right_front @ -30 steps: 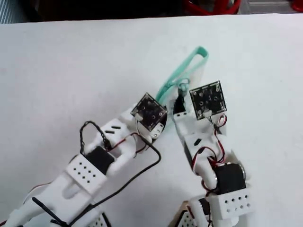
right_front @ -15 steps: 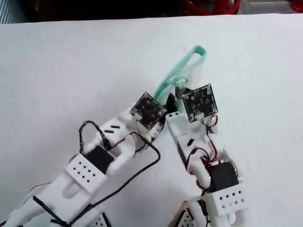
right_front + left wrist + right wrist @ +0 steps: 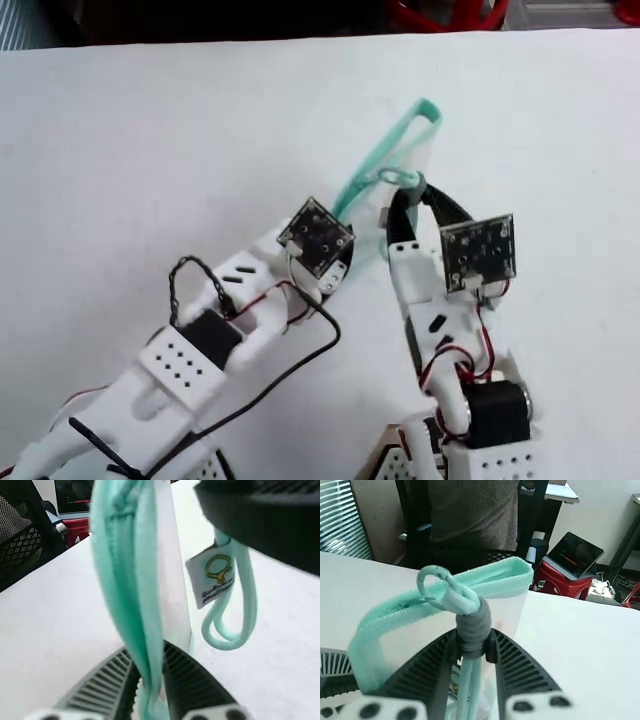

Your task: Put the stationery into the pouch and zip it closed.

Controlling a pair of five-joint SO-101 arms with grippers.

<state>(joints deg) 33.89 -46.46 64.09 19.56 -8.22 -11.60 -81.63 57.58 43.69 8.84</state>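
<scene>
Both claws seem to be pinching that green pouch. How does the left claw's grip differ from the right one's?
The left claw is shut on the green zipper edge; the right claw is shut on the grey-wrapped zipper pull. From above, the left arm lies slanted across the table, while the right arm runs nearly straight ahead. Both claws are closed on the same pouch.

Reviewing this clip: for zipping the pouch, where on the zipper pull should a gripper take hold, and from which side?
Grip the grey wrapped collar of the cord, just behind the ring: it is thicker than the thin loop and fills the jaws. Come from the arms' side of the pouch, as the right gripper does, while the left gripper pinches the mint edge.
</scene>
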